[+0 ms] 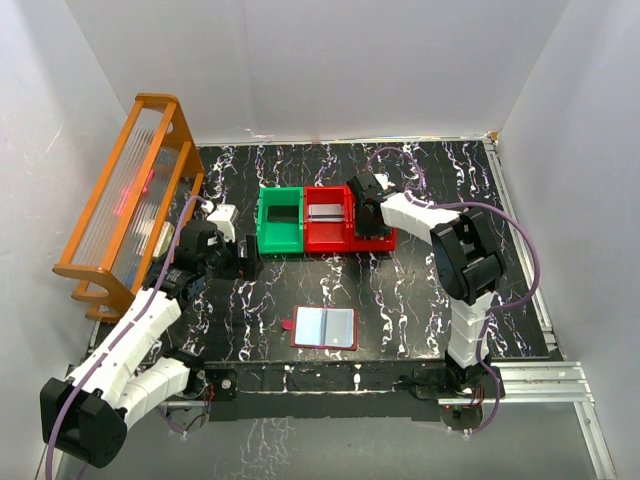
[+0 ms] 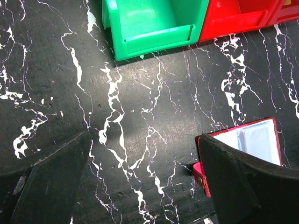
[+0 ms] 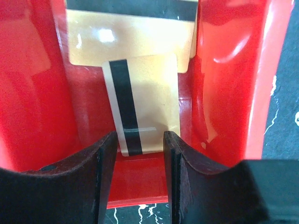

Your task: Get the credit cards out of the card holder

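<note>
The card holder lies open and flat on the black marble table, its pale clear sleeves facing up and its snap tab at its left edge. In the left wrist view the card holder is half hidden behind my right finger. Two gold credit cards with black stripes lie in the right-hand red bin: one just past my fingertips, the other farther in. My right gripper hovers over that bin, jaws apart with nothing between them. My left gripper stands wide open over bare table, left of the card holder.
A green bin stands against the left side of the other red bin at mid-table. An orange rack with clear slats leans at the far left. White walls enclose the table.
</note>
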You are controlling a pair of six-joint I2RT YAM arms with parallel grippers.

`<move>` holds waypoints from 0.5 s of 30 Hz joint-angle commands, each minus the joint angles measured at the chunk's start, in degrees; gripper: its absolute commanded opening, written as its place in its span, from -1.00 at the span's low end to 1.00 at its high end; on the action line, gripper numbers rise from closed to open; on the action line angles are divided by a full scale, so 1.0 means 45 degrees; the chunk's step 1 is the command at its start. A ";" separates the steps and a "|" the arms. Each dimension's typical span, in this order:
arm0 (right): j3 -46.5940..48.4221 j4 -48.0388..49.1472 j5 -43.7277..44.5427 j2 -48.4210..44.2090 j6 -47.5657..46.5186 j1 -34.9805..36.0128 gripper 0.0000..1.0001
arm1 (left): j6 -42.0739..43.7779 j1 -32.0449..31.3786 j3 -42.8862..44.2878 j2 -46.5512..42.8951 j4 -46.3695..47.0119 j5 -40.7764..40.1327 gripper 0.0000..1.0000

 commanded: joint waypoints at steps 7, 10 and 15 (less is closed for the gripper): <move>0.2137 -0.0016 0.0173 -0.1641 -0.1206 -0.0014 -0.06 | 0.0177 0.0070 0.0002 0.0073 0.0104 0.0306 0.97; 0.1740 -0.0210 -0.0298 -0.2210 -0.0887 -0.0024 -0.06 | 0.0185 0.0085 0.0013 0.0163 0.0105 0.0362 0.97; -0.1016 0.0482 -0.1362 -0.4887 0.0499 -0.0018 -0.13 | 0.0172 0.0083 0.0014 0.0311 0.0105 0.0548 0.97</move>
